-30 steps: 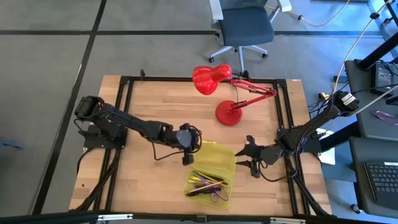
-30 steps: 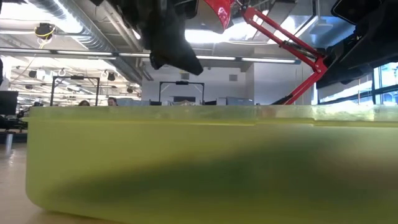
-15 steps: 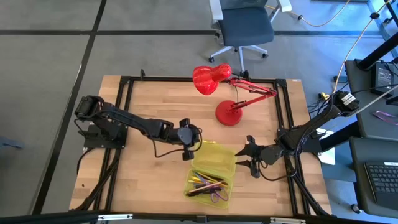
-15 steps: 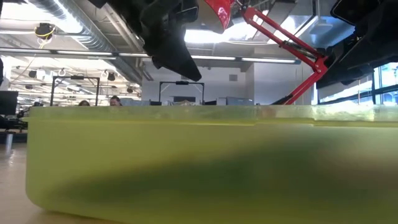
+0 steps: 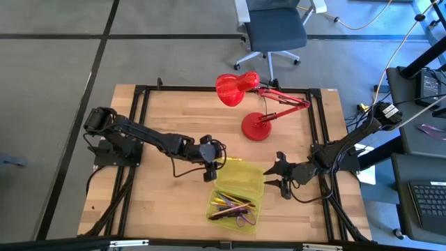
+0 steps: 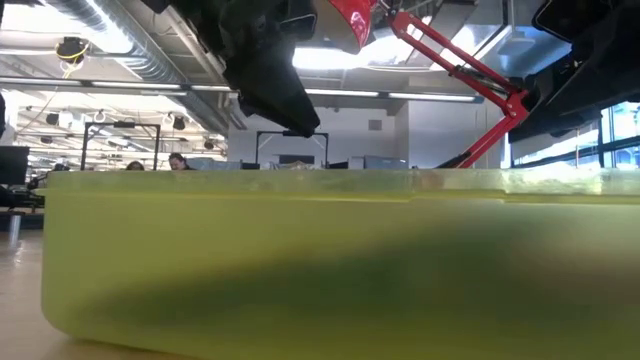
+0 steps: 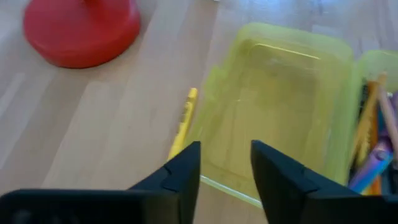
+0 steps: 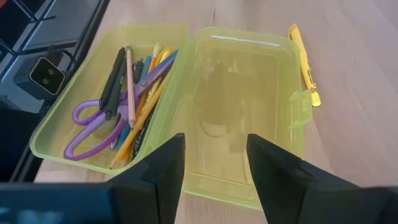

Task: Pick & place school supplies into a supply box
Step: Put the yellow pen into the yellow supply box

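Note:
The supply box (image 5: 240, 183) lies open on the table, and its wall fills the low view (image 6: 300, 260). Its near half holds school supplies (image 8: 134, 87), pens and purple-handled scissors (image 8: 87, 121); its far half (image 8: 242, 106) is bare. One yellow pen (image 7: 183, 121) lies flat on the wood along the bare half's far side (image 8: 303, 62). My left gripper (image 7: 226, 171) hangs open above the box's left far corner (image 5: 209, 164), nothing between its fingers. My right gripper (image 8: 214, 162) waits open to the right of the box (image 5: 282, 178).
A red desk lamp stands on its round base (image 5: 255, 127) at the far middle of the table, its head (image 5: 235, 88) reaching left; the base shows close ahead in the left wrist view (image 7: 81, 28). Black frame rails (image 5: 139, 139) run along the table's sides.
My left gripper has stayed above the box's corner; in the low view its dark outline has widened at the tip as its fingers parted. The box, the pens and my right gripper have kept still.

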You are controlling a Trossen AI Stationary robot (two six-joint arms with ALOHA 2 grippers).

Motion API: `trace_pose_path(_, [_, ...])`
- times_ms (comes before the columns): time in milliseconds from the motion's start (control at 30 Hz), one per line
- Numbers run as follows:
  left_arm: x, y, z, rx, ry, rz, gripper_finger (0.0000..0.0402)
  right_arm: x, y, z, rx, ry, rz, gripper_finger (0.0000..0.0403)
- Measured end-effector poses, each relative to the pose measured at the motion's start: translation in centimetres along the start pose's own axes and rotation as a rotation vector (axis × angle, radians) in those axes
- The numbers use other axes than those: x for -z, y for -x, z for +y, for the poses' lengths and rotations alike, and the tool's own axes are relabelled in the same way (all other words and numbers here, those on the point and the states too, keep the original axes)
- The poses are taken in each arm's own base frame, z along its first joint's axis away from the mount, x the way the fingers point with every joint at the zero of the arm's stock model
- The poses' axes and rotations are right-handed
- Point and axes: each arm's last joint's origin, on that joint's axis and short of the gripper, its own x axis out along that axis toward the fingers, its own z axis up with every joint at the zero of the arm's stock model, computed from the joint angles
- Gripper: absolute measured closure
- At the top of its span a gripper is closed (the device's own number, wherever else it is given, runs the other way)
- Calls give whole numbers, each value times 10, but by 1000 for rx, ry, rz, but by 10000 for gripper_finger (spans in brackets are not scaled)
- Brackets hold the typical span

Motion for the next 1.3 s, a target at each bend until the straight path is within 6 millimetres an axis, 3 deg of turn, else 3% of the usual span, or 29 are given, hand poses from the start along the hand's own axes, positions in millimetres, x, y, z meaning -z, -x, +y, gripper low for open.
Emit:
trace_pose_path(233, [3, 1, 0, 0, -33, 37, 230, 1, 0, 0, 4, 3, 7, 226])
trace_pose_path(400, [16, -4, 8, -59, -83, 139, 229, 1, 0, -1, 6, 5, 9, 226])
trace_pose_path(667, [38, -20, 32, -83, -225, 114, 229, 1, 0, -2, 41, 7, 1, 226])
trace_pose_path(867, [52, -28, 48, -60, -199, 90, 229, 2, 0, -3, 62, 10, 1, 226])
trace_pose_path(1300, [67, -41, 51, -1, -240, 7, 229, 2, 0, -3, 63, 10, 0, 226])
